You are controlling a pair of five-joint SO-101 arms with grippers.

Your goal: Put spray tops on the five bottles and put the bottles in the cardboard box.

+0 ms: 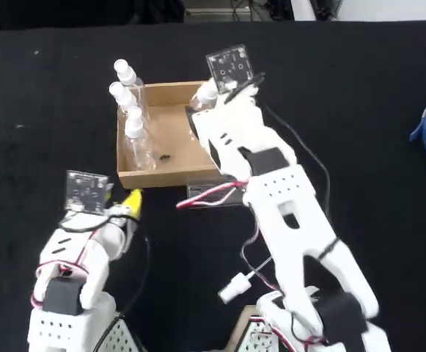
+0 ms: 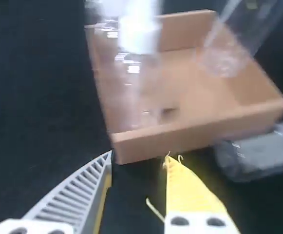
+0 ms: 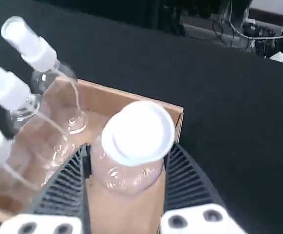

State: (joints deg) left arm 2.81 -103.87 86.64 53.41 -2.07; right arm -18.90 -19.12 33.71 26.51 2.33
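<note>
right pincer (image 3: 126,153) pinches a capped bottle (image 3: 131,175) by its shoulder, above the cardboard box (image 3: 131,100). thin clear plastic, probably light and slippery, so gripping just below the top suits. left pincer (image 2: 137,163) spread, empty, near the box.

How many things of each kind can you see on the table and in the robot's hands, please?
Cardboard box: 1
Spray-topped bottles standing in it: 3
Spray-topped bottle held in the right hand: 1
Clear bottle lying beside the box: 1
Loose spray top: 1
Total: 7
</note>
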